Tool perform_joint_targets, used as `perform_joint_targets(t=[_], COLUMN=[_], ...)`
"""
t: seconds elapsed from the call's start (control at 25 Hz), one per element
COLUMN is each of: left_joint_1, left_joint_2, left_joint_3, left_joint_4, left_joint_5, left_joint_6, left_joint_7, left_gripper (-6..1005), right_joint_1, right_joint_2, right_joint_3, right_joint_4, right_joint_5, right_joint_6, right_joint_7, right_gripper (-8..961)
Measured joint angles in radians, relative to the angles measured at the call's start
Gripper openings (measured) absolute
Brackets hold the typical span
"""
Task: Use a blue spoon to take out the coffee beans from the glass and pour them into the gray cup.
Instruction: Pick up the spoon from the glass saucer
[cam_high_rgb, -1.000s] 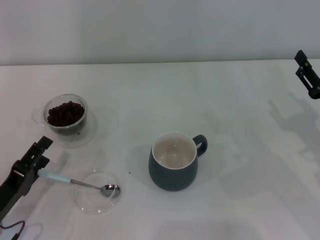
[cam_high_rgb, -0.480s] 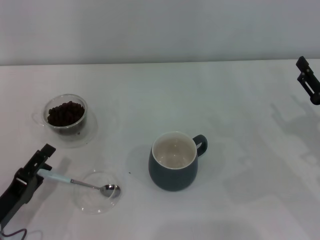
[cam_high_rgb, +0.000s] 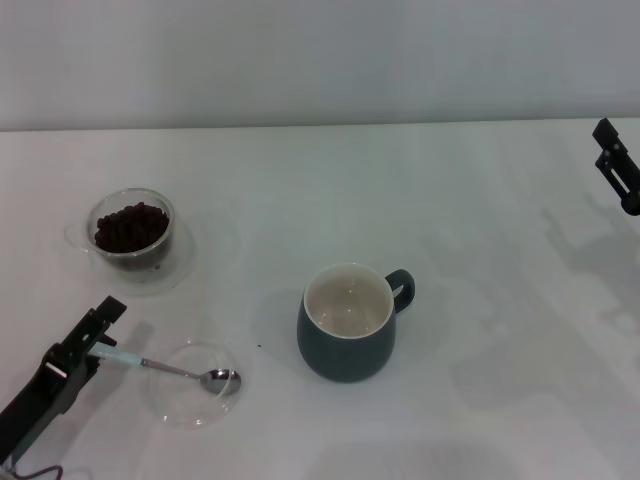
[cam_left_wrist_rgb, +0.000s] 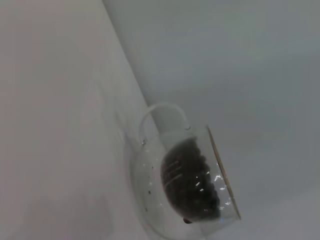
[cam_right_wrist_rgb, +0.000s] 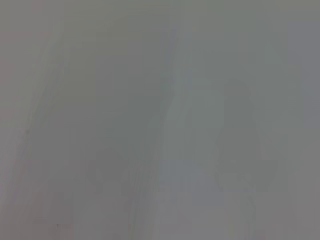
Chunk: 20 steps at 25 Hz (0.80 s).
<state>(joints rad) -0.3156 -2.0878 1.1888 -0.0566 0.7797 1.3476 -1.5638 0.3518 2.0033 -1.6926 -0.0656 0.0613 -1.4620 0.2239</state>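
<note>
left gripper (cam_high_rgb: 97, 335) low at the near left table edge; blue spoon (cam_high_rgb: 165, 368) and shallow dish (cam_high_rgb: 190, 398) directly beside it, glass (cam_high_rgb: 131, 228) beyond. gray cup (cam_high_rgb: 347, 322) farther right, bare table between.

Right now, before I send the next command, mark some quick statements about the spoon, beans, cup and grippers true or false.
1. The blue spoon lies with its bowl in the shallow glass dish. True.
2. The gray cup already holds coffee beans. False: its cream inside is bare.
3. The coffee beans are in the glass, far left on the table. True.
4. The right gripper is over the gray cup. False: it sits at the far right edge, well away.
5. The left gripper is at the handle end of the blue spoon. True.
6. The gray cup's handle points toward the glass. False: it points to the robot's right.
</note>
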Motion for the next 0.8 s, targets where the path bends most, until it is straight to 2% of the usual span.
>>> perform_joint_targets(t=[0.36,0.8], left_joint_1=[0.031,0.026], left_joint_2=[-0.012,-0.014], left_joint_3=[0.000,0.000], left_joint_4=[-0.001,-0.004], left_joint_5=[0.001,0.001], left_joint_6=[0.042,0.058], left_joint_7=[0.044,0.056], left_gripper=[828,812], right_joint_1=[0.001,-0.006], right_joint_2=[-0.001,-0.002], right_joint_3=[-0.012,-0.012], right_joint_4=[0.006,0.009], right_joint_5=[0.000,0.000], right_joint_6=[0.001,0.002], right_joint_7=[0.000,-0.008], right_gripper=[680,680])
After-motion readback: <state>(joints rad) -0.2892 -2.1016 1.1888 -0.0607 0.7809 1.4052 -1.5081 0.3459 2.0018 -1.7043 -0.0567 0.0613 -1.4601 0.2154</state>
